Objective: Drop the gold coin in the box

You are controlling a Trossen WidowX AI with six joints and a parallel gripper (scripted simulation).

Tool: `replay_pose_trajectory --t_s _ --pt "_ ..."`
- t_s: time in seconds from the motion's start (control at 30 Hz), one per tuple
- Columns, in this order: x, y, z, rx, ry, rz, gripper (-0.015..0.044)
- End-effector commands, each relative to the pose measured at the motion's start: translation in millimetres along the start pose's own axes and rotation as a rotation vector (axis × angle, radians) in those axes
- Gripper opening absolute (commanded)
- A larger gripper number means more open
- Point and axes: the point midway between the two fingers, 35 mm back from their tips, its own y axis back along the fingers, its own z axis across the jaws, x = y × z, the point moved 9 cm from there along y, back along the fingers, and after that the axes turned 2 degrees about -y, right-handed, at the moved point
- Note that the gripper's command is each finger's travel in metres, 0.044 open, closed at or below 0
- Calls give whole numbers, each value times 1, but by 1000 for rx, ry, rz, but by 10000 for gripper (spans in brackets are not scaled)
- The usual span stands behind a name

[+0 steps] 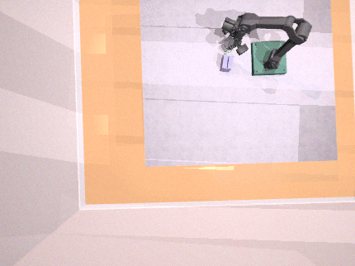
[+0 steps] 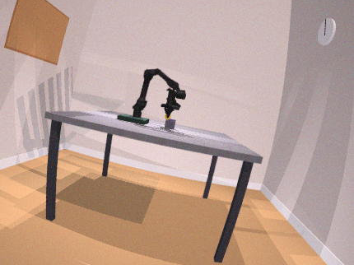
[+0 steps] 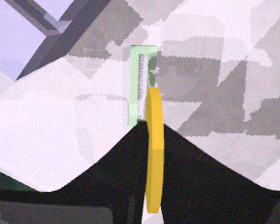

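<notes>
We see the coin edge-on in the wrist view: a thin, bright gold disc standing upright, plain along its rim. Our gripper is clenched on it, the two dark fingers nearly together and pressing its flat faces. The coin sits raised above the pale green holder, which lies on top of the grey box. From the exterior view, the coin hangs just above the grey box. The box's corner shows at upper left of the wrist view. We can read no writing or labels anywhere.
</notes>
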Motion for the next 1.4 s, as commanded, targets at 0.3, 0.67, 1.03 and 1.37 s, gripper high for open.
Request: replay_pose_trajectory --t_s 0.3,0.67,1.03,1.37 --pt "3 25 3 1 10 10 0" --pt "4 25 6 -1 378 10 0" --pt "5 25 10 -3 753 10 0" --pt "2 25 13 -4 837 10 0"
